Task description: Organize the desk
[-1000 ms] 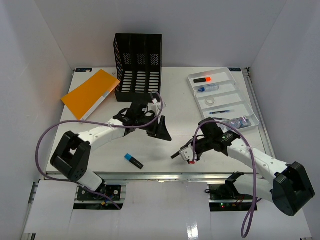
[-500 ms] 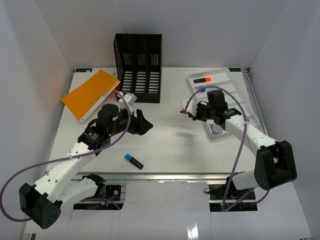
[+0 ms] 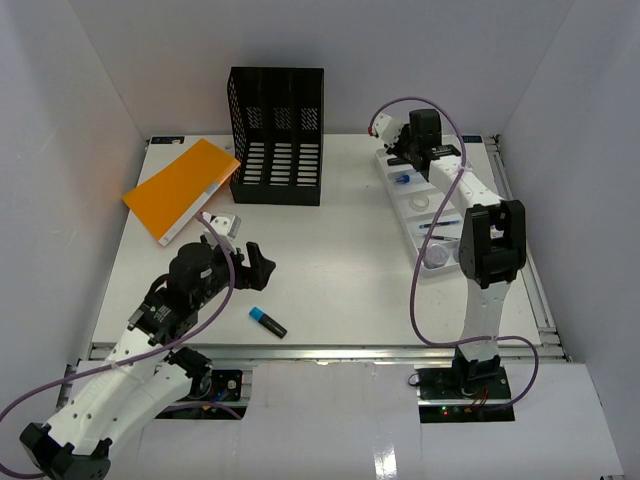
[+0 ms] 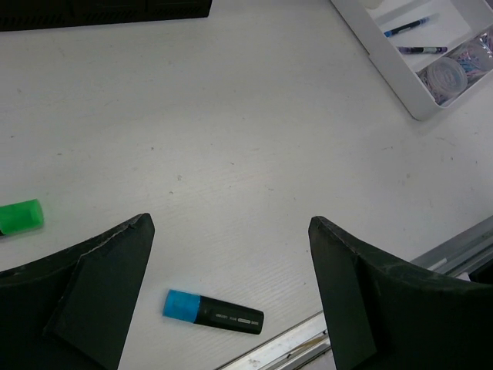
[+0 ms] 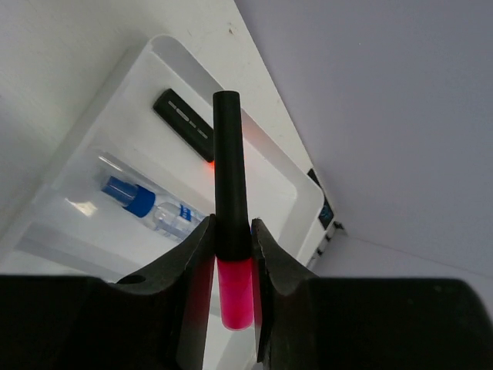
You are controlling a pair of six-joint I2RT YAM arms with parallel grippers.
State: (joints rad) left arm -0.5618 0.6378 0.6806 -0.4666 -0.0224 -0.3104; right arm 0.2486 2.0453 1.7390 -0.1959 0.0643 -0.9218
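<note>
While left hand gapes empty above desk, right hand clamped on pink highlighter

Bright, even white light falls from above in the overhead view. The white surface shows a small glare at the front, and the enclosing walls take a faint lavender cast. Shadows are soft and short: a thin one runs beside the blue highlighter and a pale one lies under the left arm. The picture is sharp, with no clear bending at the edges.

In the left wrist view the worktop's fine scuffs are crisp. The fingers of the left gripper are dark and slightly soft.

In the right wrist view the white tray is almost washed out. The pink highlighter glows saturated between near-black, underexposed fingers.
</note>
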